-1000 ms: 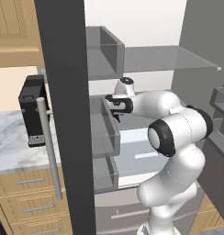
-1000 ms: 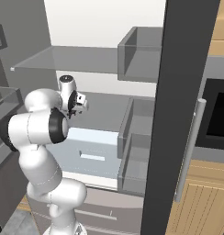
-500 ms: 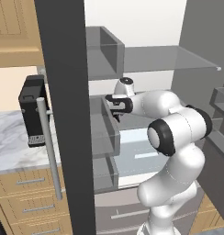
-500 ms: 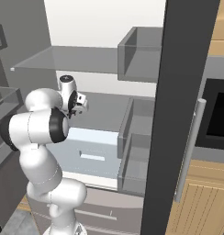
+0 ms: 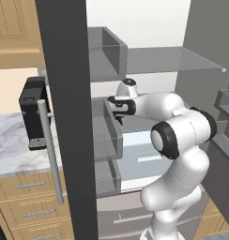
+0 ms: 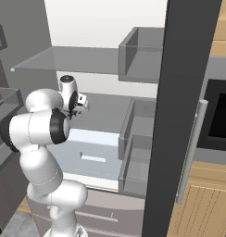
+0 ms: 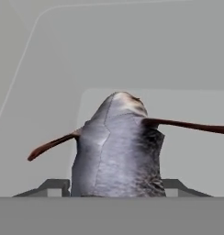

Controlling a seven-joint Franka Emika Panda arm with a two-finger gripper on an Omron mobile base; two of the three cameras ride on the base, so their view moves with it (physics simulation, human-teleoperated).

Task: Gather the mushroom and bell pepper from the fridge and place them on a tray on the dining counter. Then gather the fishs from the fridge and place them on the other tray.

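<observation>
- The arm reaches into the open fridge (image 5: 149, 61) for a fish (image 7: 117, 147).
- The fish sits between the end effector's (image 7: 117, 183) tips; they seem to grip it.
- Next: lift it out.

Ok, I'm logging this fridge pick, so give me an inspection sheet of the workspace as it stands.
Surface: grey fridge shelf under the fish.
Job's things: fish, silvery-grey with reddish fins, lying on the shelf; fridge open, doors swung wide.
Clutter: nothing seen.
Grippers: gripper at the fish, a fingertip showing on either side of it; grip not confirmed.
Cables: nothing seen.
Surroundings: black appliance on a marbled counter; wooden drawers below.
</observation>
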